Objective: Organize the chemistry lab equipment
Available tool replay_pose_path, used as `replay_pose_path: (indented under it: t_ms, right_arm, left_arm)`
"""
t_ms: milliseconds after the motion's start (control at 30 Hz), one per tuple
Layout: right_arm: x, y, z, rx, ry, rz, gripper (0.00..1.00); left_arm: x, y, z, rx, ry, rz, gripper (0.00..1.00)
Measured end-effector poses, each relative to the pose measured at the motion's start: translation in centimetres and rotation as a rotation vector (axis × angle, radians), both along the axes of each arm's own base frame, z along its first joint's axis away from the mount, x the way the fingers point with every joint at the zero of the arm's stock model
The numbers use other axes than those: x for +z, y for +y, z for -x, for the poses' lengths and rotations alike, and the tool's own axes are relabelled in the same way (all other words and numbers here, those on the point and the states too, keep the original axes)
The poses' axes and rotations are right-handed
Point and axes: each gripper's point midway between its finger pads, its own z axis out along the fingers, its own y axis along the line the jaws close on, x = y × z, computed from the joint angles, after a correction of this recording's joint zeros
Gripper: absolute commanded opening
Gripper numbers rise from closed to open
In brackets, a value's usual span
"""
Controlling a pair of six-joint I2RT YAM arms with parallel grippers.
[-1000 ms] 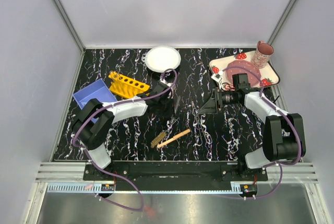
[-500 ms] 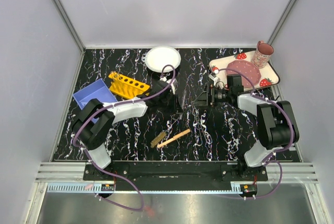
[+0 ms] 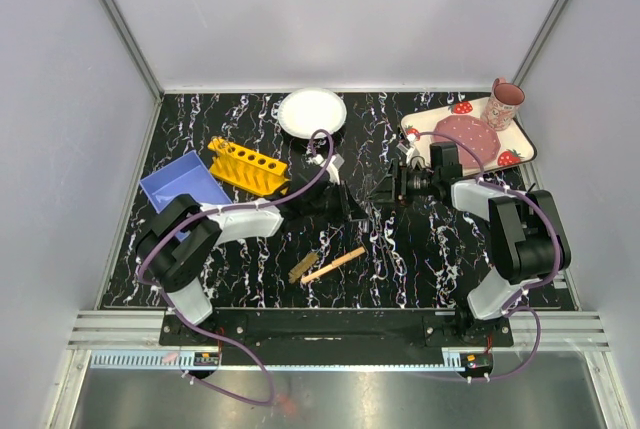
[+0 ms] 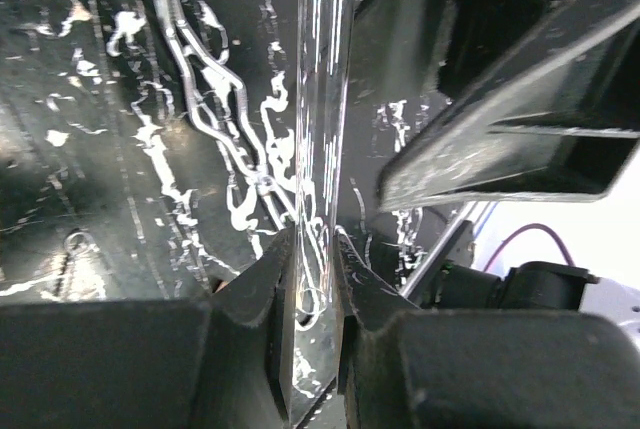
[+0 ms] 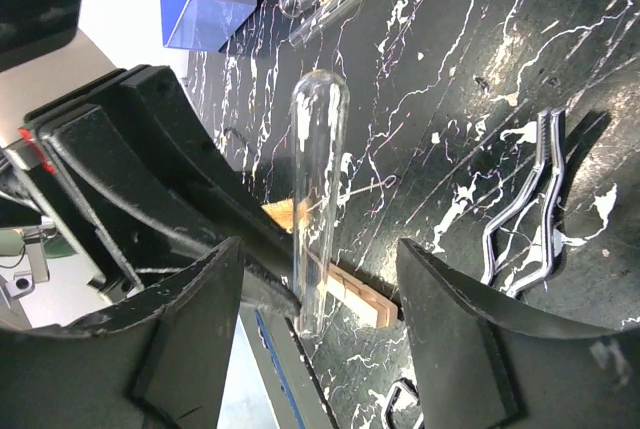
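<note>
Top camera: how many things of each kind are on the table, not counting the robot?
Plate: 1
Tray: 1
Cup: 1
Yellow rack: 1
Blue box: 1
Brush: 1
Wooden stick: 1
Metal tongs: 1
Total: 8
Glass tubes are too faint from above to count.

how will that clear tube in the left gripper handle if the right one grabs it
Probably brittle: the clear tube looks like thin glass, so a hard squeeze might crack it. Likely slippery too, smooth and glossy where the left gripper pinches its end. Being round, it would probably roll if laid on the table.
</note>
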Motion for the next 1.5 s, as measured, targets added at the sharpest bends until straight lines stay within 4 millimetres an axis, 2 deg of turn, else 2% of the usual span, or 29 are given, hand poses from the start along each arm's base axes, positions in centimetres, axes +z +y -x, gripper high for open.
replay_pose_path:
  t_ms: [100, 267, 467, 567, 600, 700, 733, 833, 867, 967, 1067, 1233, 1500]
  right_arm:
    - [0.0, 0.3, 0.2, 0.009, 0.0, 0.0, 0.6]
    - [0.0, 0.6, 0.4, 0.019, 0.001, -0.001, 0.41]
    - [0.1, 0.7, 0.6, 0.027, 0.005, -0.007, 0.25]
    - [0.3, 0.9, 0.9, 0.044, 0.006, -0.02, 0.22]
    - [0.3, 0.9, 0.9, 0.047, 0.005, -0.021, 0.21]
    - [0.3, 0.9, 0.9, 0.054, -0.01, -0.017, 0.19]
    - [0.2, 0.9, 0.9, 0.056, -0.014, -0.016, 0.19]
    - [0.1, 0.8, 1.0, 0.069, -0.037, -0.008, 0.18]
    - [0.1, 0.8, 1.0, 0.073, -0.043, -0.006, 0.18]
    - [0.4, 0.9, 1.4, 0.107, -0.083, -0.004, 0.18]
    - [1.1, 1.2, 2.2, 0.156, -0.152, 0.007, 0.19]
    - [2.7, 2.5, 4.3, 0.29, -0.29, 0.007, 0.19]
    - [3.3, 2.6, 6.1, 0.404, -0.354, -0.026, 0.19]
  left_arm:
    - [0.9, -0.9, 0.2, 0.005, 0.002, 0.045, 0.11]
    - [2.1, -1.9, 0.2, 0.018, 0.005, 0.104, 0.11]
    - [1.9, -1.9, 0.2, 0.047, 0.028, 0.11, 0.16]
    - [1.7, -1.9, 0.3, 0.05, 0.033, 0.107, 0.25]
    - [1.7, -1.9, 0.4, 0.052, 0.035, 0.105, 0.32]
    - [1.5, -1.8, 0.4, 0.055, 0.037, 0.096, 0.43]
    - [1.6, -1.7, 0.5, 0.055, 0.037, 0.092, 0.5]
    - [1.8, -1.0, 0.8, 0.056, 0.023, 0.08, 0.63]
    - [1.9, -0.6, 1.0, 0.058, 0.018, 0.075, 0.71]
    - [2.9, 0.7, 1.5, 0.065, -0.001, 0.066, 0.86]
    - [4.5, 2.3, 1.2, 0.082, -0.026, 0.073, 0.92]
    - [6.1, 4.3, -0.7, 0.12, -0.06, 0.057, 0.92]
    - [9.3, 4.1, -1.8, 0.067, -0.145, 0.002, 0.89]
